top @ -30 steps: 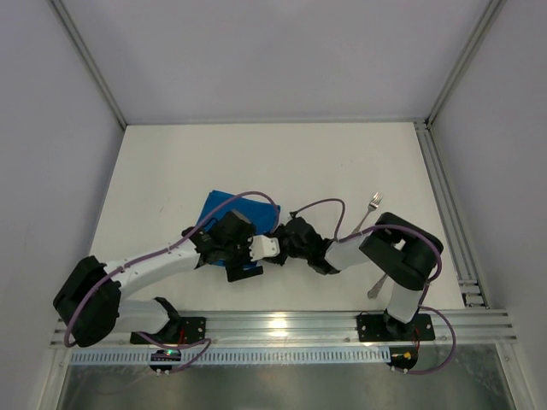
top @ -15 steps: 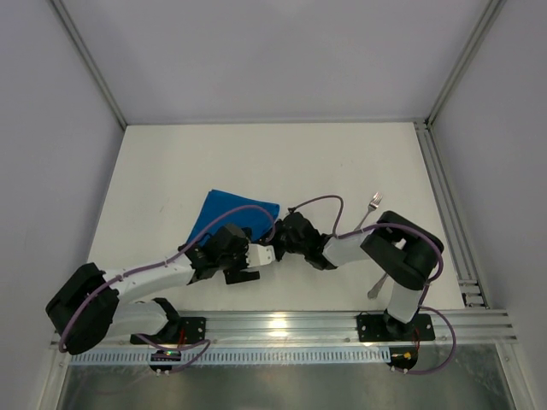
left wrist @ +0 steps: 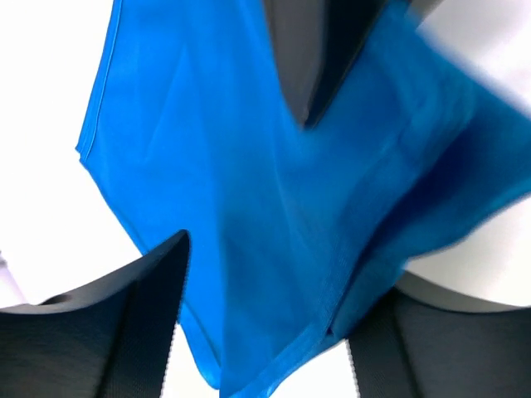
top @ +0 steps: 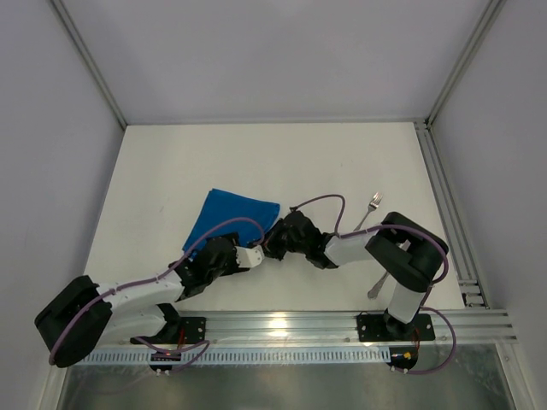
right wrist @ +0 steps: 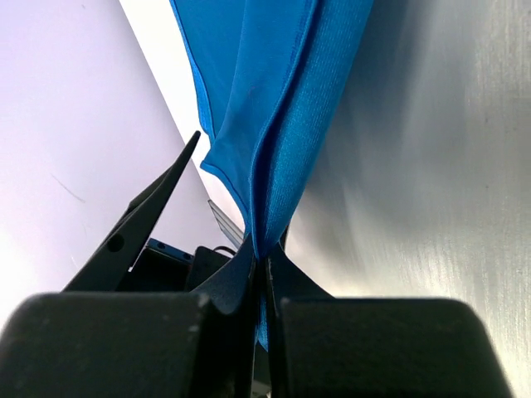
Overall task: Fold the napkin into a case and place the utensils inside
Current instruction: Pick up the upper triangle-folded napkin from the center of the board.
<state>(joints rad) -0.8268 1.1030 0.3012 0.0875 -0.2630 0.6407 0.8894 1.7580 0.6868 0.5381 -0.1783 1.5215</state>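
Observation:
The bright blue napkin [top: 232, 215] lies left of centre on the table, its near right corner lifted. My right gripper [top: 271, 243] is shut on that corner; in the right wrist view the napkin [right wrist: 274, 99] runs folded into the closed right gripper [right wrist: 261, 264]. My left gripper [top: 256, 254] is open just near of the cloth. In the left wrist view its fingers [left wrist: 124, 319] stand wide apart with the napkin [left wrist: 249, 166] hanging between and beyond them. A silver fork [top: 368, 210] lies at the right. A second utensil [top: 376, 288] shows partly beside the right arm.
White side walls and metal rails [top: 449, 213] bound the table at the right. The aluminium base rail [top: 282, 325] runs along the near edge. Both forearms cross low over the near middle of the table.
My left gripper has shifted a little to the left, still at the napkin's near edge, and more blue cloth now shows. My right gripper has stayed shut on the corner.

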